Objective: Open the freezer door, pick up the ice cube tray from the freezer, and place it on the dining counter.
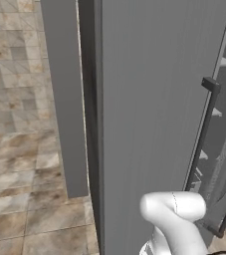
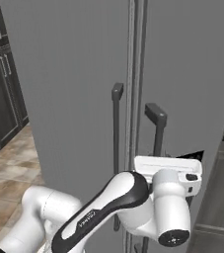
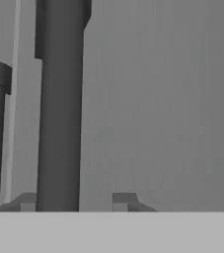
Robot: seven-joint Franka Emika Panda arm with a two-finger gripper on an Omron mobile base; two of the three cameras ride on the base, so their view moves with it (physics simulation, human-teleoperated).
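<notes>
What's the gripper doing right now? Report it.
Gripper: open, fingertips either side of the freezer door's handle bar, not clamped on it.

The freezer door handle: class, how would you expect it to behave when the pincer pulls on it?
The handle looks like a straight dark bar, so probably stiff, not bending. Its smooth surface may let the pincer slip along it. The freezer door is a tall panel, so likely heavy and slow to swing.

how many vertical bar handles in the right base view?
2. One handle on the left door panel, the other handle on the right panel just across the seam. Their middle parts are hidden behind the arm.
</notes>
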